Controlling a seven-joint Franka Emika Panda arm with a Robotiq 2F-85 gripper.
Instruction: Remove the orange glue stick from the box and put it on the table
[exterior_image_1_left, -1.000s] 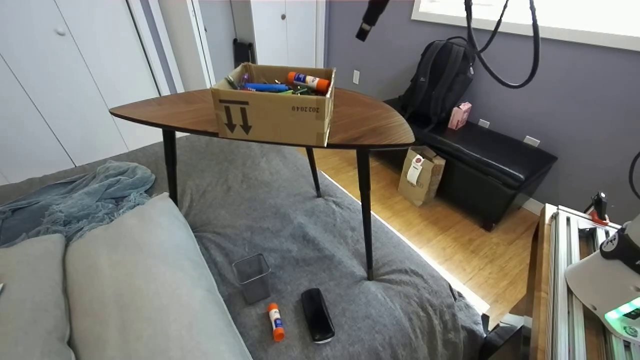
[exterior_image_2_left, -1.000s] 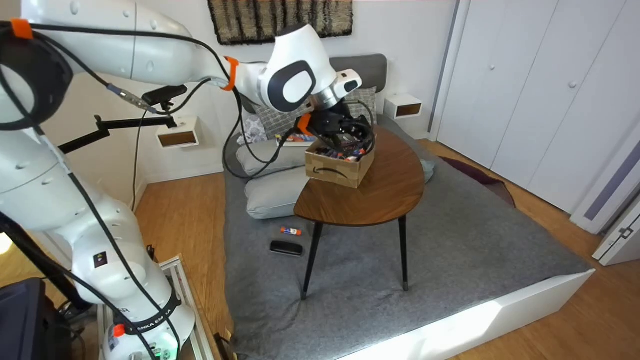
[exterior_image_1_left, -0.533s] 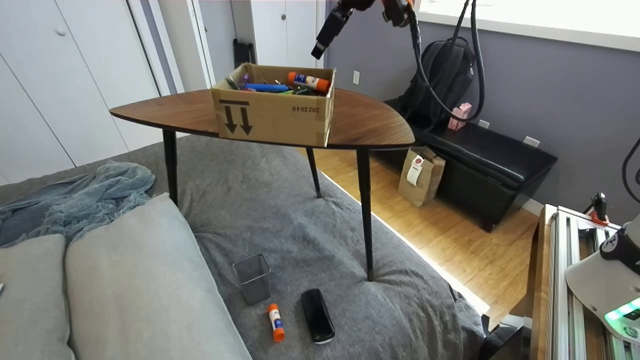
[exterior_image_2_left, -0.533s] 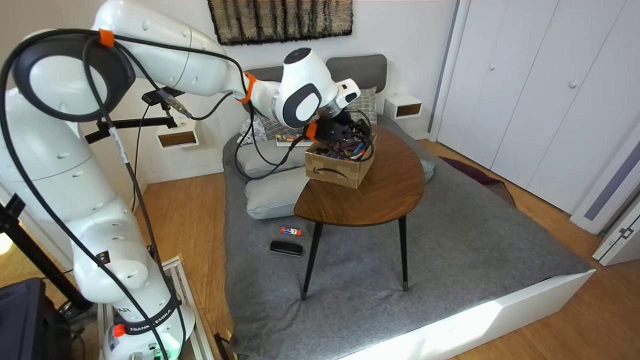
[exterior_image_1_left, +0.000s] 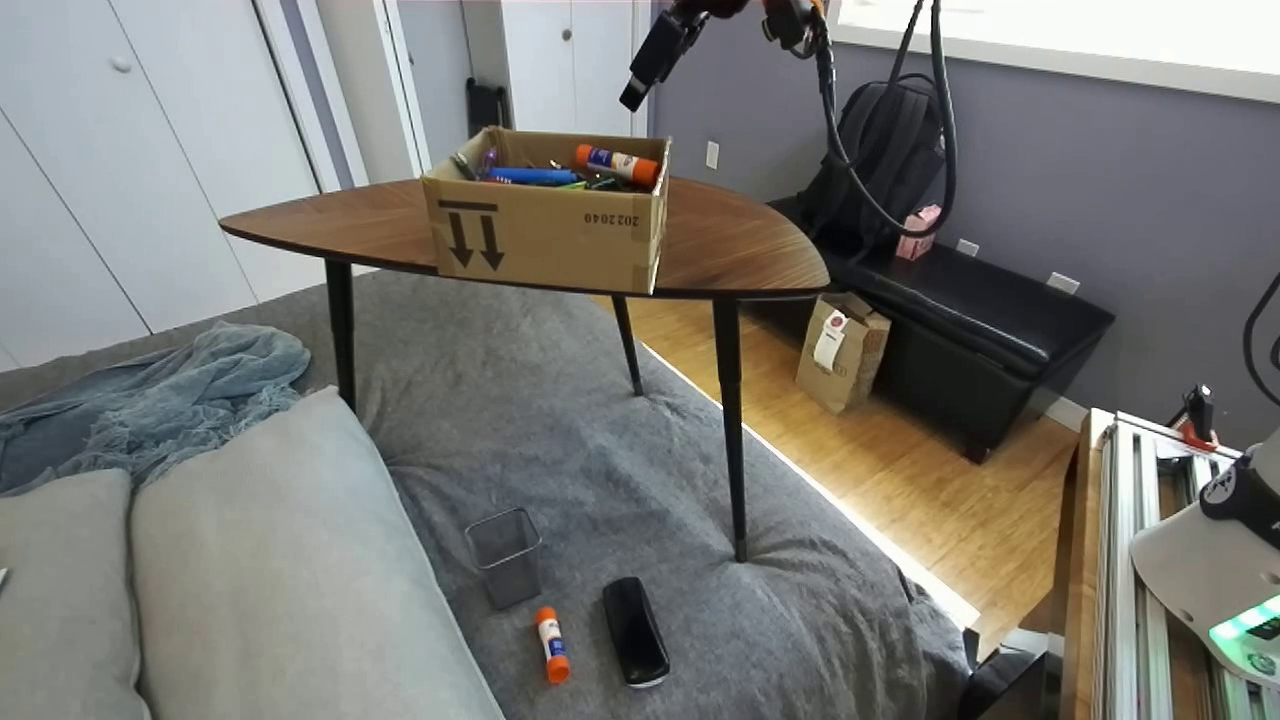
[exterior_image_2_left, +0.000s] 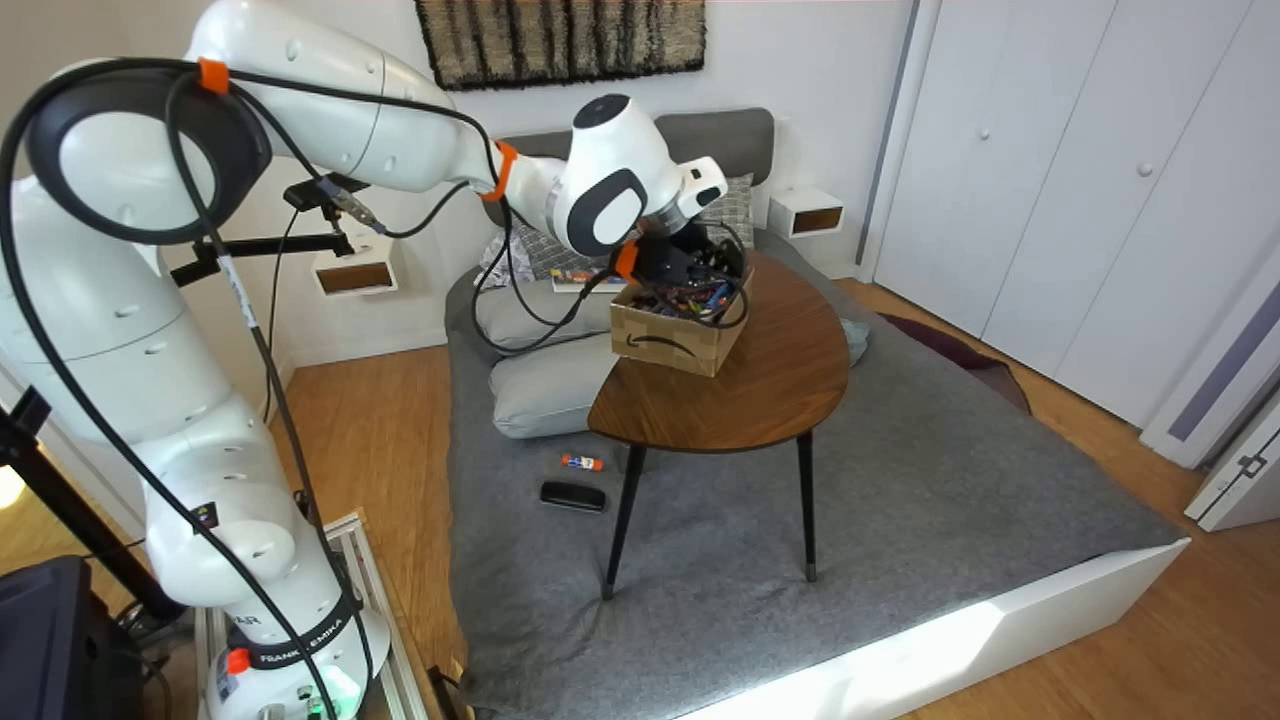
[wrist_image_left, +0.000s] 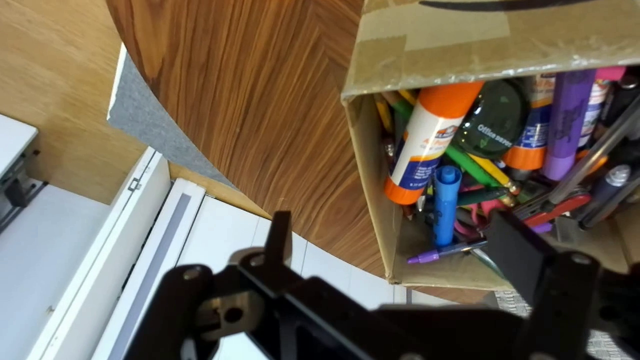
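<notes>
We saw the fingers (wrist_image_left: 522, 255) wide apart, empty, above the box (exterior_image_1_left: 545, 240); inside, the orange glue stick (wrist_image_left: 427, 145) lay close to one wall. Lowered there, we judged, they could hit it and shove the box along the table (wrist_image_left: 245, 100).

In an exterior view: elevated, past pillows (exterior_image_1_left: 290, 560), towards backpack (exterior_image_1_left: 890, 145). In an exterior view: higher, farther, towards headboard (exterior_image_2_left: 715, 142). Wrist view: close, angled down into cardboard box (wrist_image_left: 480, 50). Common to all: cardboard box, table (exterior_image_2_left: 765, 385).
</notes>
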